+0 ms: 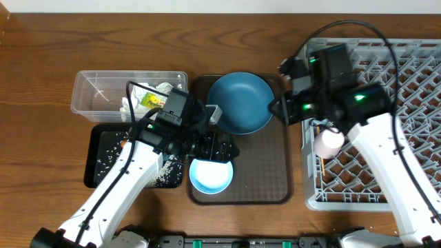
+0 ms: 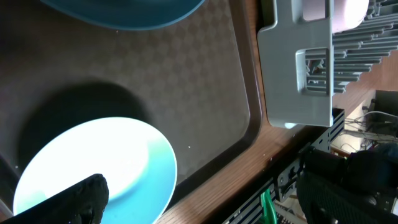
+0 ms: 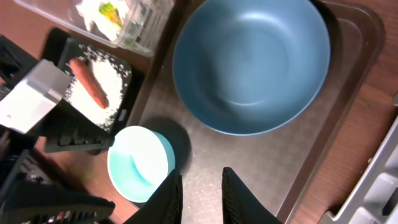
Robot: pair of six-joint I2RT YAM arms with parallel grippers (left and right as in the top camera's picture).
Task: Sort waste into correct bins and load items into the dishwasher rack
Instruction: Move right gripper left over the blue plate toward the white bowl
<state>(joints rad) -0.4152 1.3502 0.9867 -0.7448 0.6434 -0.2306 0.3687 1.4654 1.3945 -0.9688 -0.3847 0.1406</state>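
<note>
The round blue plate (image 1: 240, 102) (image 3: 249, 62) lies at the back of the brown tray (image 1: 269, 165). In front of it stands the white bowl (image 1: 210, 177) (image 2: 93, 174) (image 3: 140, 165) with its pale blue outside. My left gripper (image 1: 219, 148) (image 2: 211, 199) hangs wide open over the bowl's far rim, one finger above its inside. My right gripper (image 1: 275, 109) (image 3: 202, 196) hovers over bare tray beside the plate's right edge, its jaws a little apart and empty. A pinkish-white cup (image 1: 329, 140) sits in the grey dishwasher rack (image 1: 413, 89).
The clear tub (image 1: 96, 96) at the back left holds paper wads (image 3: 102, 12) and a yellow-green wrapper. The black bin (image 1: 103, 155) in front of it holds rice and the carrot (image 3: 87, 81). The rack's corner (image 2: 292, 74) stands close to the tray's right side.
</note>
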